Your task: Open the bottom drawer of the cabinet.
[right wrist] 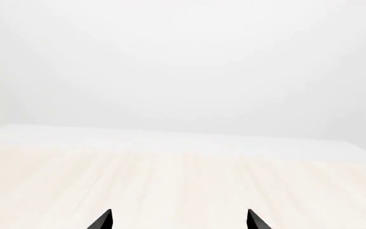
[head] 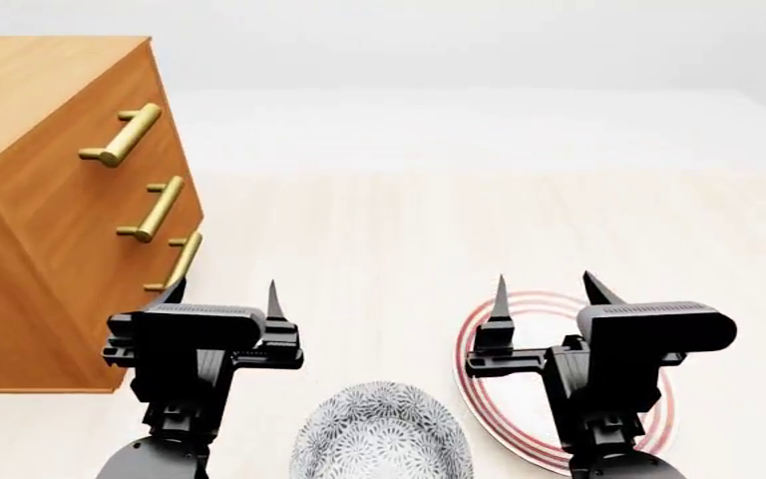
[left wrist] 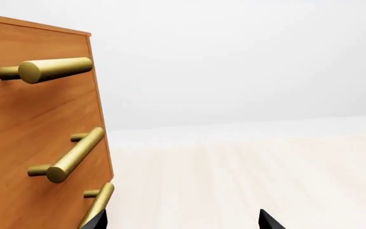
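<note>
Three drawers (head: 84, 200), one bowl (head: 380, 434), one plate (head: 490, 399)

Both arms extend forward side by side, wrists level. The left gripper (head: 222, 292) is held with its jaws spread apart and its pointed fingertips (head: 274, 297) aimed forward. The right gripper (head: 547, 289) is likewise spread wide, fingertips (head: 502, 295) forward, gripping nothing.
</note>
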